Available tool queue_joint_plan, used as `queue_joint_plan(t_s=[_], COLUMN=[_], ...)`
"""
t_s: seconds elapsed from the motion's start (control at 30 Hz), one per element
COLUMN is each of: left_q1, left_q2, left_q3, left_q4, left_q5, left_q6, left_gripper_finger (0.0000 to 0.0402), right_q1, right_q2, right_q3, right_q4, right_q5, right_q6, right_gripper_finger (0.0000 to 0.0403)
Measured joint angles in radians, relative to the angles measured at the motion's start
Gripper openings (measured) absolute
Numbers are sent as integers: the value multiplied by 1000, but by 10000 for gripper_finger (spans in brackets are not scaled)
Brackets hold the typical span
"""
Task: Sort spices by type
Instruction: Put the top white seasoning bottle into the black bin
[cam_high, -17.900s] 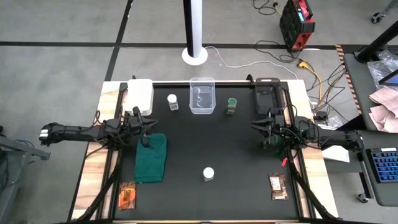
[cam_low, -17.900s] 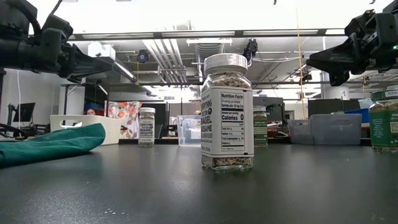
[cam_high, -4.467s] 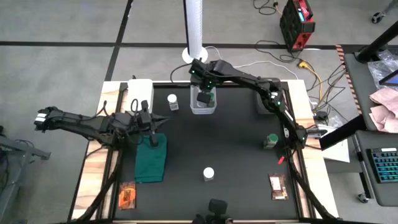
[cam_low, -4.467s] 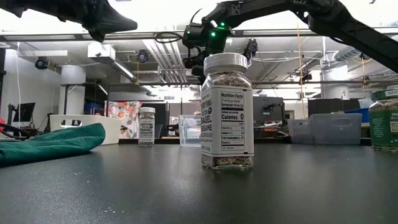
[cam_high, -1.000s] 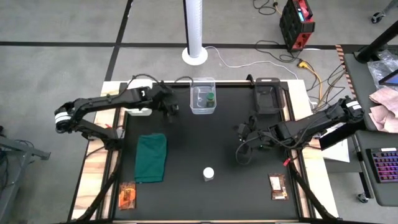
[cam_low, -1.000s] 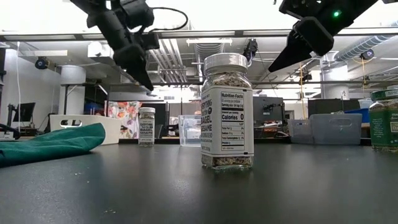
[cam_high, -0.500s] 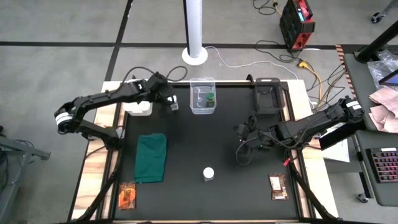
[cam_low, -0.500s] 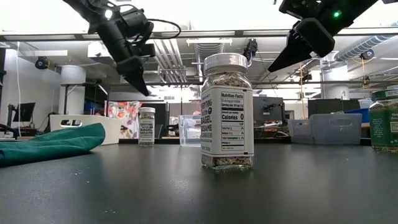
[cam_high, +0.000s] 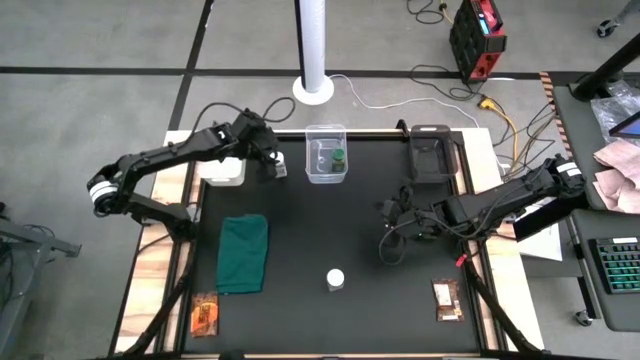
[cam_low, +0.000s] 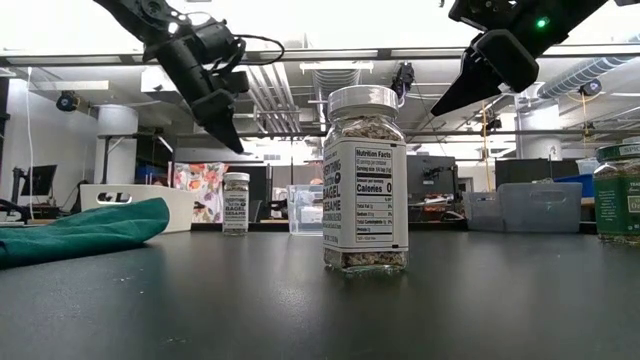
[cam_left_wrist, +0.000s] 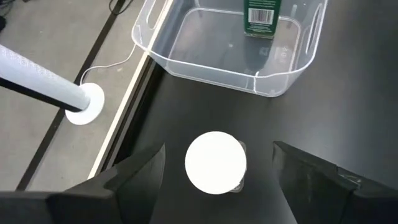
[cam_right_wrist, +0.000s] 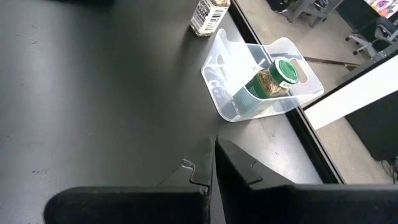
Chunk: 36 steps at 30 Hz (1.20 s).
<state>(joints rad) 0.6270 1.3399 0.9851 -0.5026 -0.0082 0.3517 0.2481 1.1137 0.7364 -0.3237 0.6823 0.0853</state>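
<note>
One second earlier the left gripper (cam_high: 268, 160) was closed; now its fingers had spread wide above the white-lidded jar (cam_left_wrist: 216, 163) at the table's eleven o'clock, suggesting a pick-up was coming. This clear jar stood upright just beside the clear box (cam_high: 325, 175). Toward three o'clock, the right gripper (cam_high: 388, 250) hung clenched, empty.

High view: straight down over the whole table (cam_high: 330, 230). Low view: level at tabletop. Wrist views: close, oblique downward. All four share the clear plastic box (cam_high: 326, 154)
</note>
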Motion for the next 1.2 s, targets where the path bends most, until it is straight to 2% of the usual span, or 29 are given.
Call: queue_joint_plan(t_s=[1.2], left_q1=[33], left_q2=[0], left_q3=[-235], left_q4=[309], left_q5=[29], left_q6=[-17], left_gripper_finger=[275], right_q1=[0], right_q2=[-1], right_q3=[0], right_q4=[15], right_q5=[0], right_q6=[-48], right_gripper_finger=[9])
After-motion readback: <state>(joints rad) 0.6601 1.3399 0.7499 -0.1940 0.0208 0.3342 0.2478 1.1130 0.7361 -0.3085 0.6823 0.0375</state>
